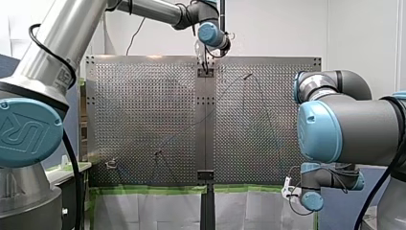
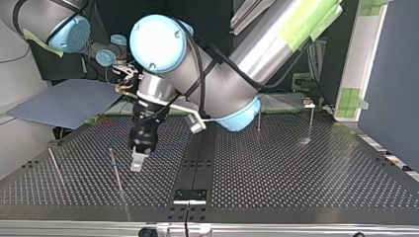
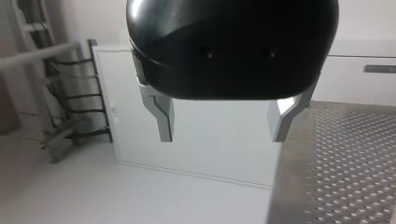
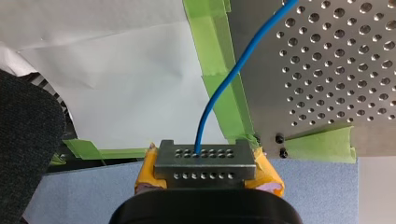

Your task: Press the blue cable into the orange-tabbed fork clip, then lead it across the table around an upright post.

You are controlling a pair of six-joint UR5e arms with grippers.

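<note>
Right wrist view is showing my right gripper (image 4: 204,161), the one with yellow pads and drilled metal fingertips, pressing its fingers together on the thin blue cable (image 4: 227,79). The cable is rising from the fingers over the green tape strip (image 4: 219,56) onto the perforated metal table (image 4: 327,70), so this gripper is hanging just off the table's edge. My left gripper (image 3: 223,133), black with metal fingers, is holding them wide apart with nothing between. In the top view it is hovering near a thin upright metal post (image 2: 116,170).

I am judging that the pressing step is already done. The next move is calling for drawing the empty left gripper away from the post while the right one keeps its hold on the cable.

The orange-tabbed fork clip I am not finding in any view. Out on the table the cable is appearing only as a faint line in the front view, and I cannot tell where it is ending.
</note>
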